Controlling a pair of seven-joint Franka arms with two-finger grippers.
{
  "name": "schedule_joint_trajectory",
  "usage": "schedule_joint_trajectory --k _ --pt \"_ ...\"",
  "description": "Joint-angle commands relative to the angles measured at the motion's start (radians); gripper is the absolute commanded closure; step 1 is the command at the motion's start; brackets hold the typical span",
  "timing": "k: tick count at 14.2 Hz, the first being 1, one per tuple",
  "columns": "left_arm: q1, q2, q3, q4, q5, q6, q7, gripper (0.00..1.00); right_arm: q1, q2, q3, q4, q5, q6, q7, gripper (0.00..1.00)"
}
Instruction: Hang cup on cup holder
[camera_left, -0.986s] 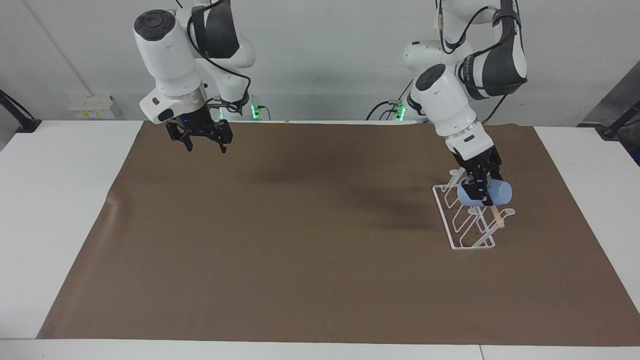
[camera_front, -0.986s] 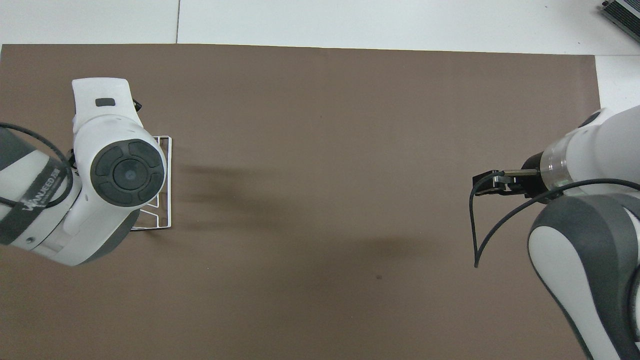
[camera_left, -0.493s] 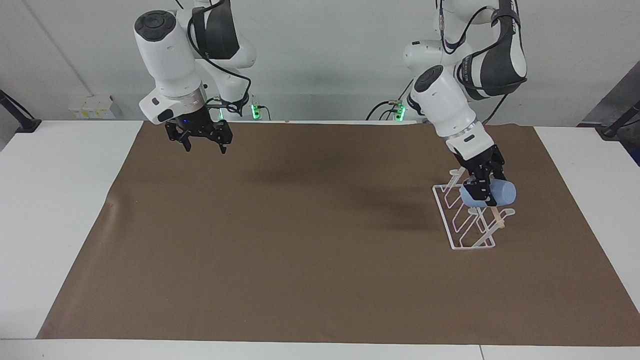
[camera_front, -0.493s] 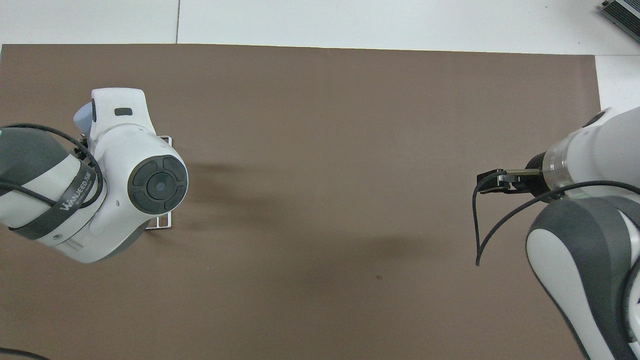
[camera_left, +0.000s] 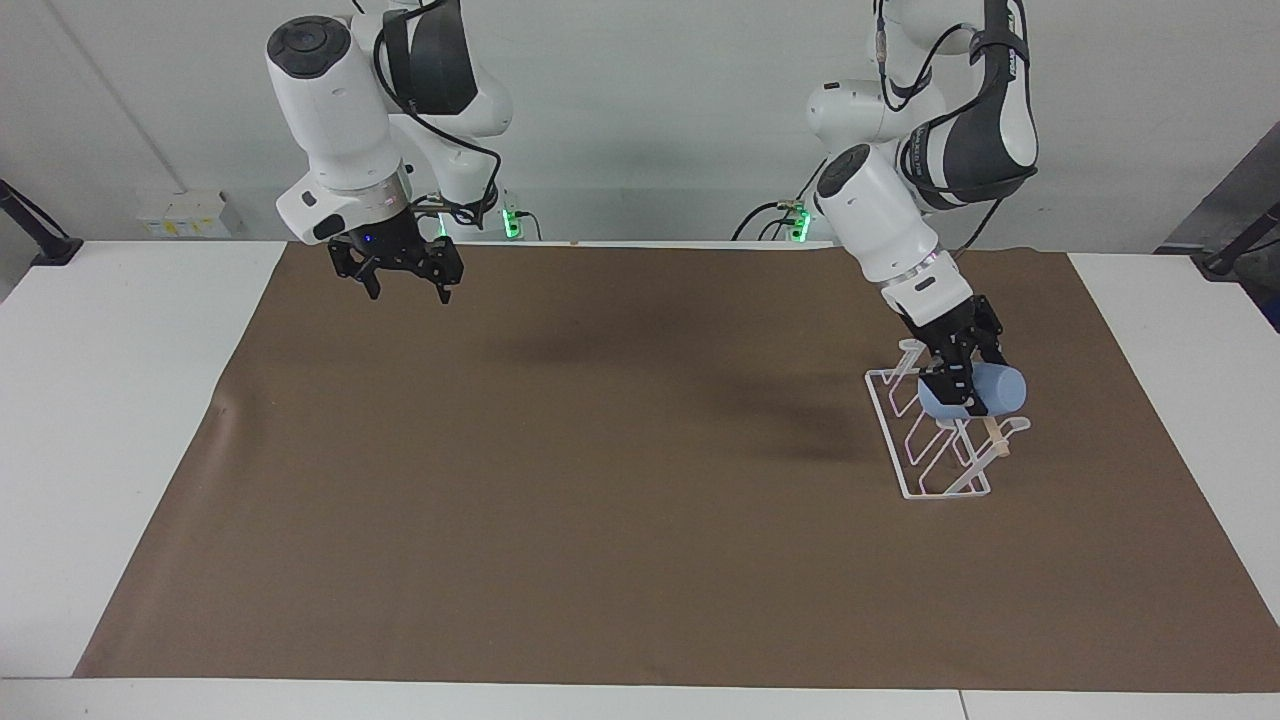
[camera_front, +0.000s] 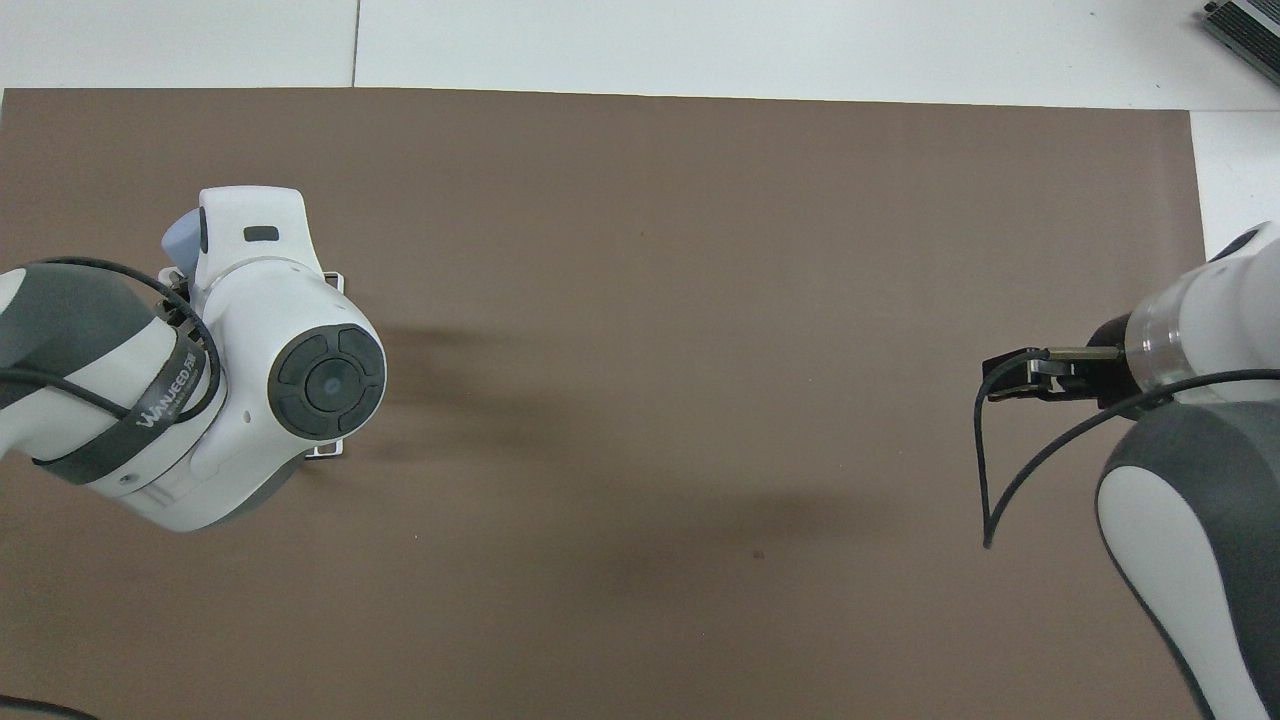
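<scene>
The left gripper (camera_left: 962, 388) is clamped on the cup (camera_left: 975, 390), which is held on its side directly over the cup holder (camera_left: 925, 440), toward the left arm's end of the table. The light-blue cup is carried with its axis roughly level, above the wooden rod (camera_left: 993, 436) and the slanted loop prongs of the white wire rack. Whether the cup touches a prong cannot be told.

Compared with a second ago, the cup's place over the rack is hardly changed; it is first shifted a little, then brought back close to where it was. What is altered is the arm above it: the wrist is tipped over, so the cup is reoriented rather than carried along. In the overhead view a sliver of the cup (camera_front: 182, 240) is now exposed beside the wrist, where a second ago it was fully covered.

This is judged as alignment of the cup with a prong before it is slid on. The hanging itself is not yet done, since the grip is not released.

The right gripper (camera_left: 404, 288) is held with fingers spread wide and empty over the brown mat (camera_left: 560, 480) at the right arm's end, where that arm waits.
</scene>
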Motion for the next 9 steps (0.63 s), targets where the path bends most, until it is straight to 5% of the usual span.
schedule_joint_trajectory --k 1,9 --pt "-0.01 -0.026 0.012 -0.06 0.03 0.035 -0.029 1.0 -0.033 -0.022 0.006 0.006 -0.007 -0.028 0.006 0.0" --pt "0.011 -0.014 0.015 -0.028 0.159 0.055 -0.119 1.0 -0.047 -0.033 -0.006 0.021 -0.003 -0.016 0.006 0.0"
